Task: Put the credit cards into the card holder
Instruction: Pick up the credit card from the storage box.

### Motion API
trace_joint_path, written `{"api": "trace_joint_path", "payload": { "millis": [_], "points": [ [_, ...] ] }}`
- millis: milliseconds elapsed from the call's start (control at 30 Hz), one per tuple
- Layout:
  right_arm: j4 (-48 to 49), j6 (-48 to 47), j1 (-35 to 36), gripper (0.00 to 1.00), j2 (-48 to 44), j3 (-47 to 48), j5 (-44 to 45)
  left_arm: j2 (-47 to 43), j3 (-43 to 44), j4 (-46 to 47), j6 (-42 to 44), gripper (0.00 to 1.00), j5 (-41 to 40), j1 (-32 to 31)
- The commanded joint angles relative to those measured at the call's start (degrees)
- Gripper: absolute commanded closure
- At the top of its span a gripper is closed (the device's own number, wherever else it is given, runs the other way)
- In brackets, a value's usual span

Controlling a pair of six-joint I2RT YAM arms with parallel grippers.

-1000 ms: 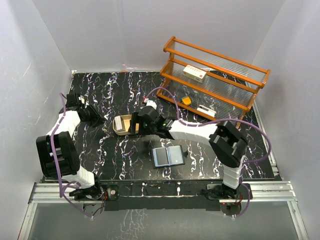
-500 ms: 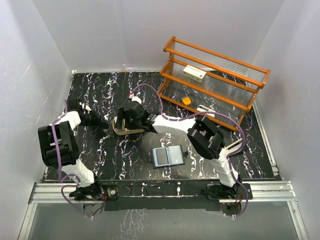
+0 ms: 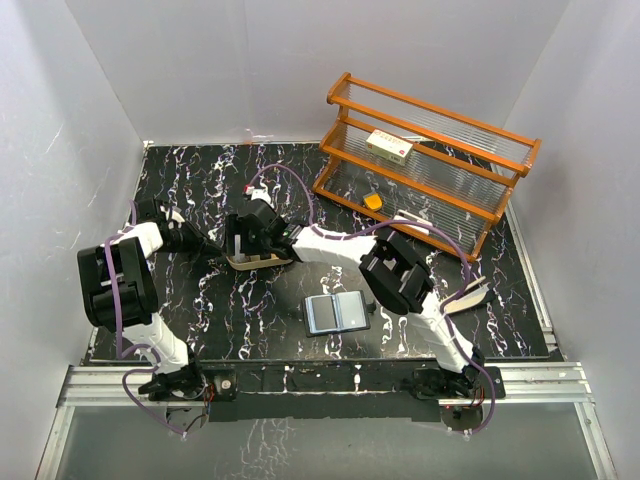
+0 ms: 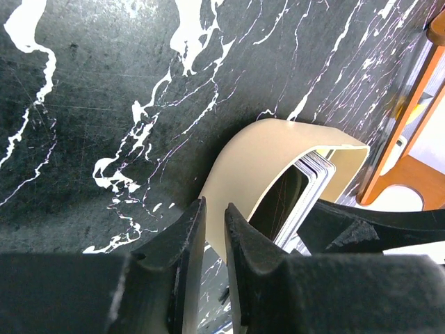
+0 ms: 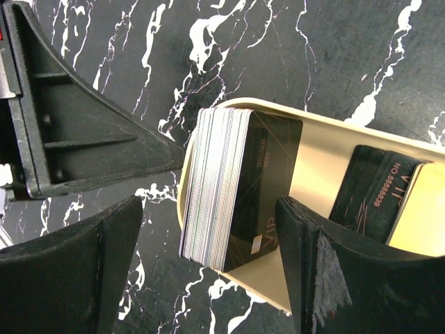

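A thick stack of credit cards [image 5: 236, 188] stands on edge at one end of a tan oval tray [image 5: 327, 153], a dark VIP card facing out. More dark cards [image 5: 375, 191] and a tan one [image 5: 421, 209] lean further along. My right gripper [image 5: 208, 212] is open, one finger on each side of the stack without touching it. My left gripper [image 4: 214, 209] is pinched on the tray's [image 4: 250, 160] end wall, with only a narrow slit between its fingers. The card holder [image 3: 337, 313] lies open on the table in front, away from both grippers [image 3: 243, 238].
An orange wooden shelf rack [image 3: 430, 160] stands at the back right. It holds a white-and-red box [image 3: 389, 146], a small orange item [image 3: 373, 201] and a white item [image 3: 410, 218]. White walls close in the black marbled table [image 3: 200, 180].
My right arm swung left, from beside the tray to over its cards. My left gripper's jaws narrowed and reached the tray's left end.
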Motion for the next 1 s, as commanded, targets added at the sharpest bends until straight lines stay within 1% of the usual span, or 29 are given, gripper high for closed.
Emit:
{"api": "trace_joint_path", "payload": {
  "millis": [0,167,367,800,967],
  "points": [
    [-0.3,-2.0,0.2,0.24,1.3,4.5,0.8,-0.5,-0.2,-0.7,-0.3,0.84,2.4,0.2],
    [-0.4,-2.2,0.2,0.26,2.3,6.2,-0.6,-0.1,-0.3,-0.4,-0.3,0.84,3.0,0.2],
    [0.8,-2.4,0.2,0.3,1.8,5.7,-2.0,0.4,-0.2,-0.2,-0.2,0.84,3.7,0.3],
    [2.7,-2.1,0.2,0.45,1.6,5.1,-4.4,1.0,0.0,-0.1,-0.5,0.85,3.8,0.3],
    [2.5,-2.1,0.2,0.47,0.9,5.1,-4.2,1.2,0.0,-0.3,-0.3,0.85,3.7,0.2]
  ]
}}
